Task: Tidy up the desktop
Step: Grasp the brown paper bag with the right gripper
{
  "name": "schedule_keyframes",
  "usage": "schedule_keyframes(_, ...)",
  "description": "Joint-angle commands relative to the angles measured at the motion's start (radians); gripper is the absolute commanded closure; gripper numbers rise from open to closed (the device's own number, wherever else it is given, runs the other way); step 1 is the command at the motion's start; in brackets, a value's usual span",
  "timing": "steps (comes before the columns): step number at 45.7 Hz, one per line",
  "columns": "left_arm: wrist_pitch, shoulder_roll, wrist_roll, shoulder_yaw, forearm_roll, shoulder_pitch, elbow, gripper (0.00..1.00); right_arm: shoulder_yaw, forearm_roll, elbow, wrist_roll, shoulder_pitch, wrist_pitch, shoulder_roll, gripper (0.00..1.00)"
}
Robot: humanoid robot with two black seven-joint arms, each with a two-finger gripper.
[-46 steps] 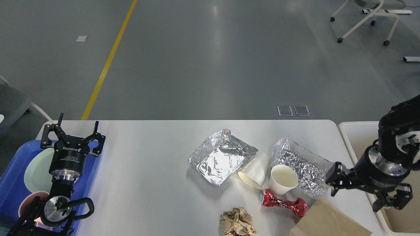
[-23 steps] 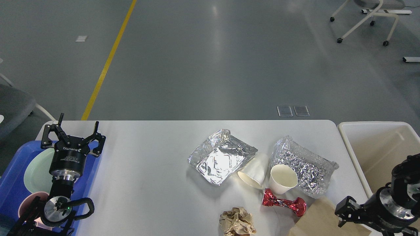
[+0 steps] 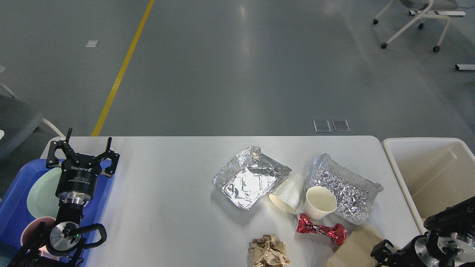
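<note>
The desktop (image 3: 167,207) fills the lower view, long axis left to right. On it I count one foil tray, one crinkled silvery bag, two paper cups (image 3: 320,202) (image 3: 287,194), one red wrapper (image 3: 321,230), one crumpled paper ball (image 3: 268,251) and one brown bag (image 3: 354,248). My left gripper (image 3: 82,151) hangs released over the blue tray (image 3: 13,207). My right gripper (image 3: 384,254) sits at the bottom edge; its state I cannot tell.

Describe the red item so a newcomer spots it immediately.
On the white desktop, look at the litter cluster right of centre. Just in front of the upright paper cup lies the red wrapper: shiny crinkled foil, twisted narrow in the middle, the only red thing there.
</note>
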Motion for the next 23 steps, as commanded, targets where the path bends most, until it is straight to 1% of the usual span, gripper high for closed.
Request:
schedule_keyframes(1,0.000,0.000,0.000,0.000,0.000,0.000,0.001,0.04,0.013,0.026,-0.042,-0.005,-0.045,-0.027,0.010,0.00)
schedule_keyframes(3,0.000,0.000,0.000,0.000,0.000,0.000,0.001,0.04,0.016,0.054,-0.054,-0.008,-0.059,-0.047,0.028,0.00)
schedule_keyframes(7,0.000,0.000,0.000,0.000,0.000,-0.002,0.001,0.04,0.018,0.066,-0.063,-0.008,-0.074,-0.073,0.063,0.06)
schedule_keyframes(8,0.000,0.000,0.000,0.000,0.000,0.000,0.000,0.04,0.018,0.066,-0.063,-0.008,-0.082,-0.076,0.065,0.13)
schedule_keyframes(14,0.000,0.000,0.000,0.000,0.000,0.000,0.000,0.04,0.019,0.124,-0.063,-0.008,-0.084,-0.076,0.064,0.45)
schedule_keyframes(19,0.000,0.000,0.000,0.000,0.000,0.000,0.000,0.04,0.018,0.276,-0.063,-0.008,-0.082,-0.073,0.060,0.70)
schedule_keyframes(23,0.000,0.000,0.000,0.000,0.000,0.000,0.000,0.04,0.018,0.333,-0.065,-0.008,-0.084,-0.073,0.057,0.87)
